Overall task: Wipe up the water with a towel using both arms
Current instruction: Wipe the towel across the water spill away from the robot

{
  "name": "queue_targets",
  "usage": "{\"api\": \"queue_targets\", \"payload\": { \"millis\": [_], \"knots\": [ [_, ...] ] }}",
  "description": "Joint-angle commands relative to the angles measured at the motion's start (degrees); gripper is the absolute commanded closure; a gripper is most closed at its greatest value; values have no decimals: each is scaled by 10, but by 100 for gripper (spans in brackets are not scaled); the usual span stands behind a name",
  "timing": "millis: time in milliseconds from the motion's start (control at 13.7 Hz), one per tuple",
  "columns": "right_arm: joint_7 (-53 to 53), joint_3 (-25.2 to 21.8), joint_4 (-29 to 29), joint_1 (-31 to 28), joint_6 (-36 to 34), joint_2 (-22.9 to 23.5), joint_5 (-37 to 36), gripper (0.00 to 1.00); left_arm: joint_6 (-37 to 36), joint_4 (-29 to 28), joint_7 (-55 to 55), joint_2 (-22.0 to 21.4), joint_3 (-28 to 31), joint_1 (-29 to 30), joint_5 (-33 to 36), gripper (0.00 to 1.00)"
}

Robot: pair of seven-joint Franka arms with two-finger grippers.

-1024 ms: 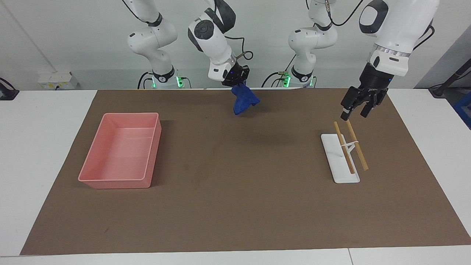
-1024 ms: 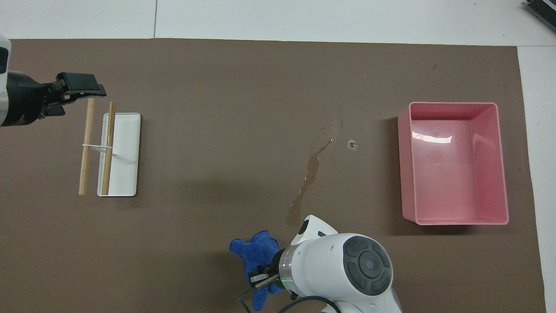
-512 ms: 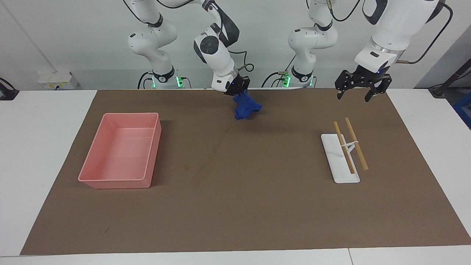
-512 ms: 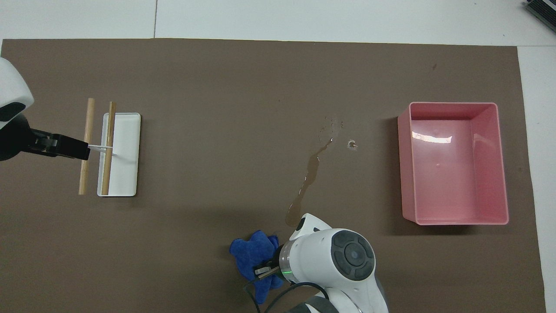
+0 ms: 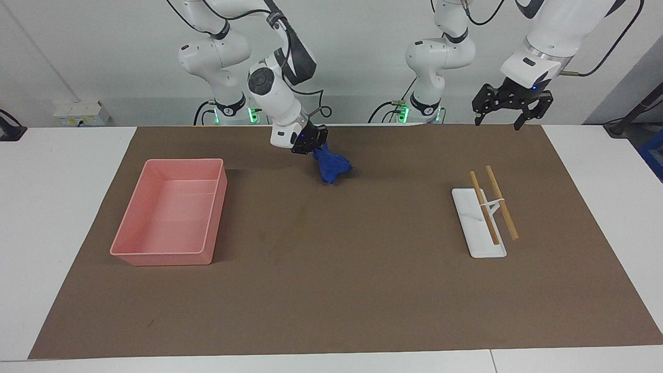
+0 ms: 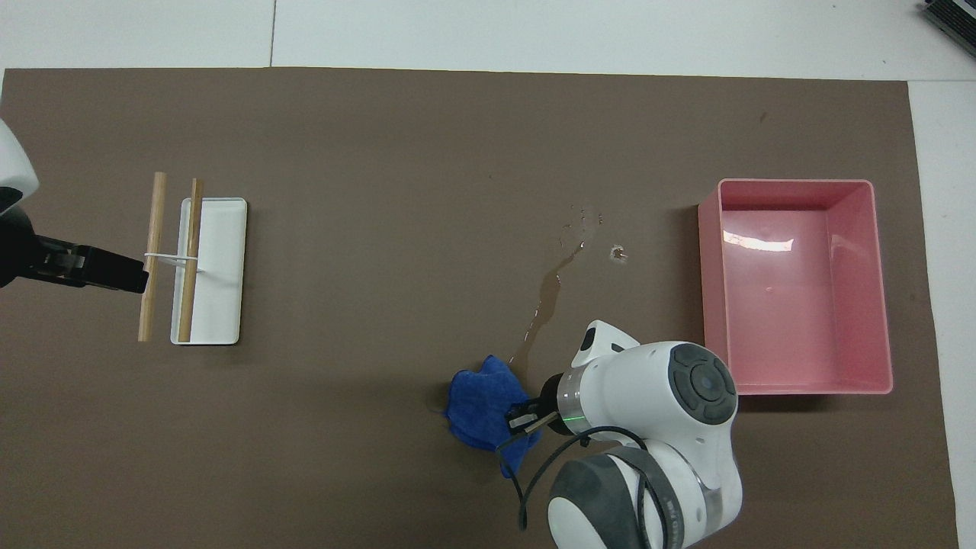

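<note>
Altogether one towel (image 5: 331, 166), two sticks (image 5: 493, 203).

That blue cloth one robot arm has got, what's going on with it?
The right claw is shut on the blue towel, which hangs down to the brown mat at the near end of a thin streak of water. Most of the streak looks unwiped. The left claw waits, open and empty, up above the mat's edge near the wooden sticks.
</note>
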Motion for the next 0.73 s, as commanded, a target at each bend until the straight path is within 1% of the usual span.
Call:
{"api": "queue_targets", "payload": {
  "millis": [0,146,293,366,659],
  "knots": [
    [-35,4,-3,-13,3,14,-16,100,-11,5,-6,-5,6,-4,-9,0],
    [-71,4,-1,-41,5,21,-31,100,-18,7,-5,-6,6,-5,-5,0],
    [-110,5,-1,-69,3,22,-48,100,-19,7,-1,-6,4,-7,26,0],
    [-120,5,1,-74,5,30,-51,100,-13,2,-1,-9,4,-7,26,0],
    [-127,5,5,-66,49,70,-62,100,-6,-18,-5,-17,4,-7,25,0]
  ]
}}
